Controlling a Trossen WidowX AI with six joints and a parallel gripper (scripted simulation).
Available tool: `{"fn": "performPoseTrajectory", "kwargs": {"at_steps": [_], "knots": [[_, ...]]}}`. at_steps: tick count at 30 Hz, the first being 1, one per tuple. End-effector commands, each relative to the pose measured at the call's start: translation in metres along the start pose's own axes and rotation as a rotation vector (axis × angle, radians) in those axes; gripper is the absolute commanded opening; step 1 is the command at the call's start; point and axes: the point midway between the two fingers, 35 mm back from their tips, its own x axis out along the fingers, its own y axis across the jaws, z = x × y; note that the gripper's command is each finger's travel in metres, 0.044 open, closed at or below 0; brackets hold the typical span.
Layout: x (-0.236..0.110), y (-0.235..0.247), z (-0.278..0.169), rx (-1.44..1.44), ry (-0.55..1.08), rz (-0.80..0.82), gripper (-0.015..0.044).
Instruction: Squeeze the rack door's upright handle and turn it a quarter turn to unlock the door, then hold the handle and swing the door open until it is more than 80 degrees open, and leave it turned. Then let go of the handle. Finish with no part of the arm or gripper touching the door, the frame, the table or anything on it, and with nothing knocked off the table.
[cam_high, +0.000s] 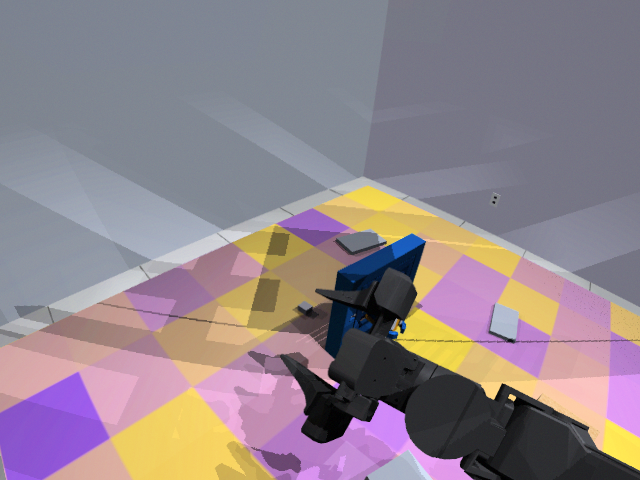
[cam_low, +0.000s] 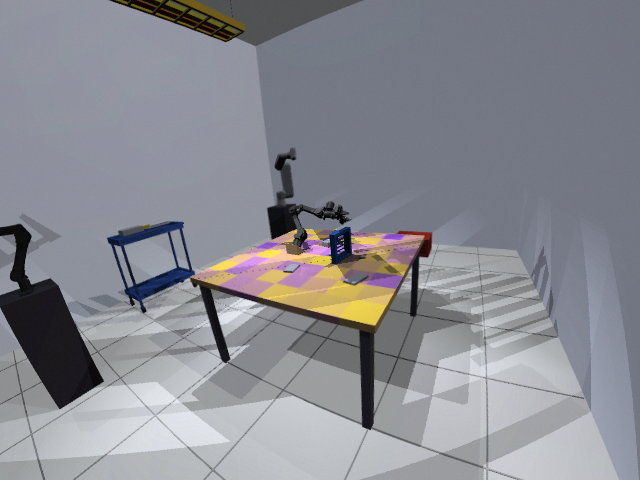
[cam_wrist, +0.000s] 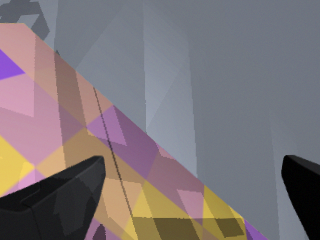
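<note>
The blue rack frame (cam_high: 334, 315) (cam_low: 333, 249) stands upright on the checkered table (cam_high: 160, 428) (cam_low: 248, 281). Slats show inside the frame in the exterior view. My arm covers much of the frame's front in the top view, where small blue and orange parts show beside the wrist. Door angle and handle turn cannot be told. My gripper (cam_high: 299, 324) (cam_low: 348, 218) (cam_wrist: 193, 165) is wide open and empty, raised above the table near the top of the frame. The wrist view shows no door or handle between the fingers.
Flat grey plates (cam_high: 360, 242) (cam_high: 504, 322) (cam_low: 355, 279) (cam_low: 291, 268) lie around the rack. A small grey block (cam_high: 305, 308) lies beyond it, and another pale grey piece (cam_high: 403, 467) lies beneath the arm. A tan block (cam_low: 293, 249) is by the arm's base.
</note>
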Motion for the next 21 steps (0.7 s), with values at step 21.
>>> {"fn": "performPoseTrajectory", "kwargs": {"at_steps": [21], "knots": [[0.035,-0.052,-0.073,-0.095,0.559,0.039,0.0297]]}}
